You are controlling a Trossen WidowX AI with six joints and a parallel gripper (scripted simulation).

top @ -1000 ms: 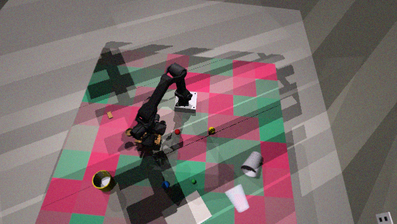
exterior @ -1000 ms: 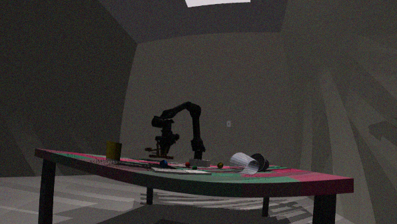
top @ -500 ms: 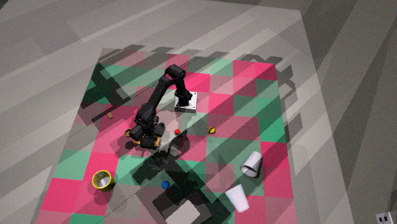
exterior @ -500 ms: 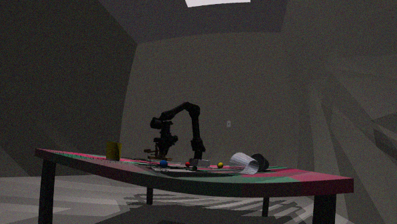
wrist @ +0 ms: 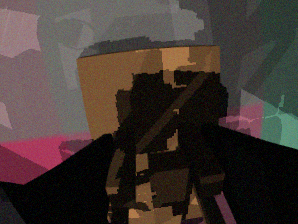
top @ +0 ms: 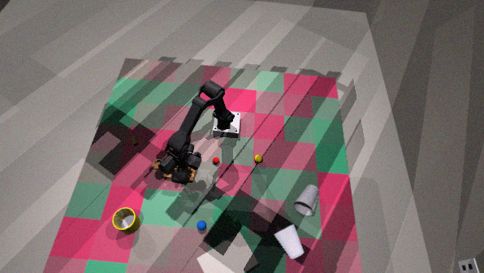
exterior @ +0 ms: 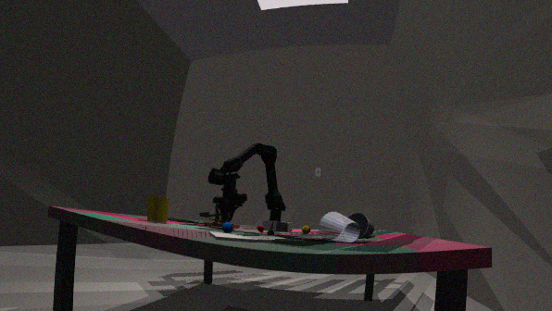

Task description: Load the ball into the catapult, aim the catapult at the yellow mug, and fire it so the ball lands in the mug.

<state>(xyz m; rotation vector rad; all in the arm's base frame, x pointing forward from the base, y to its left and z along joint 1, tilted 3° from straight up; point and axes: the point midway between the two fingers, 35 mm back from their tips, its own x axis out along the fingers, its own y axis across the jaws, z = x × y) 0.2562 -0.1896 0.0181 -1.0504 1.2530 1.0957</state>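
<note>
My gripper (top: 181, 167) (exterior: 227, 217) (wrist: 157, 136) is shut on the wooden catapult (top: 192, 175) (exterior: 205, 214) (wrist: 100, 80), low over the table left of the arm's base. The catapult's rounded end sticks out on the left; the gripper covers most of its middle. Whether it bears a ball is hidden. The yellow mug (top: 121, 214) (exterior: 157, 209) stands upright at the front left. A red ball (top: 216, 160) (exterior: 260, 228) lies right of the catapult, a yellow ball (top: 258, 158) (exterior: 306, 229) farther right, and a blue ball (top: 201, 225) (exterior: 227, 227) nearer the front.
A grey cup (top: 307, 200) and a white cup (top: 290, 242) (exterior: 337, 226) lie on their sides at the right. A pale flat panel (top: 213, 262) (exterior: 238, 235) lies at the front. A small dark green ball (exterior: 270, 232) is near it. A tiny block (top: 135, 140) lies at the left.
</note>
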